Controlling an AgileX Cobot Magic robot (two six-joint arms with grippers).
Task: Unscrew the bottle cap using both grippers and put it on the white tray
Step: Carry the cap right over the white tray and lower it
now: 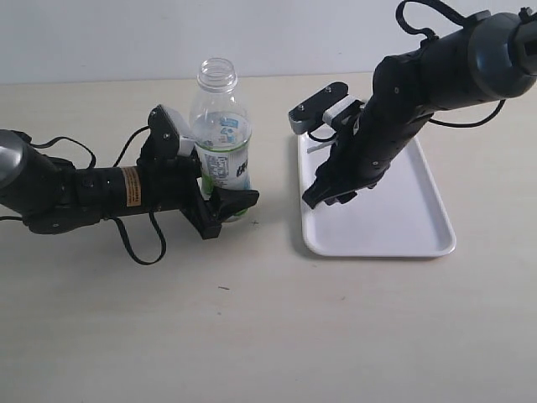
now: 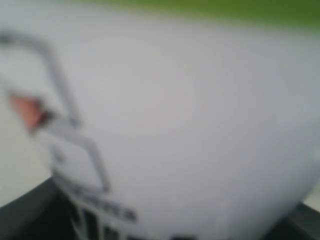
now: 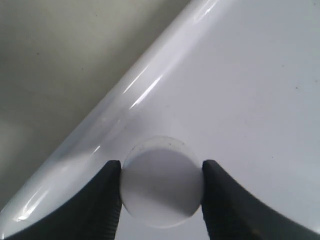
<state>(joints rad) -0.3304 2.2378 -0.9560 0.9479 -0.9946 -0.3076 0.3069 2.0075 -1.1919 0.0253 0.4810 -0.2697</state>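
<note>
The bottle (image 1: 220,134) stands upright on the table with its neck open and no cap on it. My left gripper (image 1: 220,204) is shut on its lower body, and the left wrist view is filled by the blurred white label of the bottle (image 2: 190,125). My right gripper (image 1: 323,197) points down onto the near left part of the white tray (image 1: 394,227). In the right wrist view the bottle cap (image 3: 161,186) sits between the two black fingers (image 3: 102,200), which touch its sides, right above the white tray (image 3: 240,75) next to its rim.
A pale tabletop (image 1: 252,327) spreads under everything. The white camera block (image 1: 320,107) of the right arm hangs above the tray's far left corner. Black cables (image 1: 138,243) loop from the left arm onto the table.
</note>
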